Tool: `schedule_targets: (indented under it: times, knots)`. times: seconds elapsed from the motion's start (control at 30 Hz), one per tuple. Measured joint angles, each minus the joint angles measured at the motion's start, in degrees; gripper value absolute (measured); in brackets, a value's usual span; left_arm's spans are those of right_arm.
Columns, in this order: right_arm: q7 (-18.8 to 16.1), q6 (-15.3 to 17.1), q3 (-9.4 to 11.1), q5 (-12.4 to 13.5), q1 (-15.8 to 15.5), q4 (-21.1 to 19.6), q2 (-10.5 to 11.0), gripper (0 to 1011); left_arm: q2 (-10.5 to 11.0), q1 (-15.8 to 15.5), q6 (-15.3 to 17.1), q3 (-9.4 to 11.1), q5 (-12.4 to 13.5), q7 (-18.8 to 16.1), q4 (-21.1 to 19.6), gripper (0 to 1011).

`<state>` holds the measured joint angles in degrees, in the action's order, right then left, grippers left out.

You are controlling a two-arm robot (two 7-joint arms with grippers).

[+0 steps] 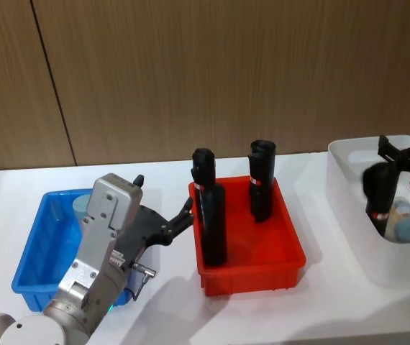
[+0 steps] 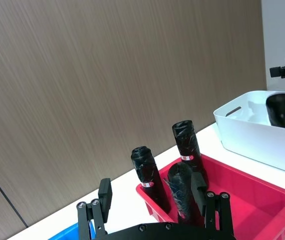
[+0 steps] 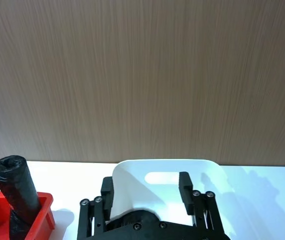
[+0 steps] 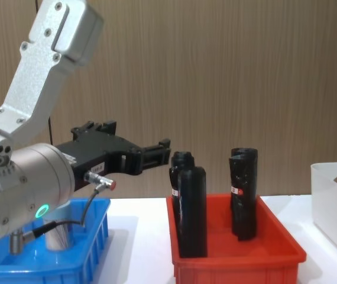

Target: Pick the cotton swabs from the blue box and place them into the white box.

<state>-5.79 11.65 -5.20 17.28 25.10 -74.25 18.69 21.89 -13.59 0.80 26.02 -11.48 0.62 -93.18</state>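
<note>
One jar of cotton swabs (image 1: 81, 205) with a pale lid stands in the far part of the blue box (image 1: 36, 244) at the left. Another jar (image 1: 408, 226) lies in the white box (image 1: 349, 187) at the right, beside a black bottle (image 1: 379, 192). My left gripper (image 1: 164, 194) hovers open and empty over the gap to the right of the blue box, pointing toward the red bin; its fingers (image 2: 105, 192) stand wide apart. My right gripper (image 1: 404, 147) is open and empty above the white box (image 3: 162, 180).
A red bin (image 1: 291, 251) sits between the two boxes with three tall black bottles (image 1: 212, 215) standing in it, close to my left gripper's finger (image 4: 156, 151). A wooden wall runs behind the white table.
</note>
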Motion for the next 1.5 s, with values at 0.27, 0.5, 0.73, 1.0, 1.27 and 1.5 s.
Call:
schedule_targets:
  times: [0.27,0.5,0.73,1.0,1.27,1.5]
  knots:
    - [-0.42,-0.45,0.12,0.03,-0.04,0.49,0.03,981,0.00,0.00,0.00,0.00,0.00,0.00,0.00,1003]
    - [-0.58,-0.74,0.22,0.02,-0.23,0.53,0.06,1002,0.00,0.00,0.00,0.00,0.00,0.00,0.00,1003]
    - [-0.71,-0.97,0.26,-0.08,-0.44,0.35,0.11,1001,0.00,0.00,0.00,0.00,0.00,0.00,0.00,1003]
    - [-0.78,-1.07,0.31,-0.21,-0.55,0.23,0.11,1001,0.00,0.00,0.00,0.00,0.00,0.00,0.00,1003]
    - [-0.85,-1.11,0.34,-0.28,-0.60,0.16,0.11,1002,0.00,0.00,0.00,0.00,0.00,0.00,0.00,1003]
    - [-0.85,-1.16,0.34,-0.31,-0.63,0.12,0.11,1002,0.00,0.00,0.00,0.00,0.00,0.00,0.00,1003]
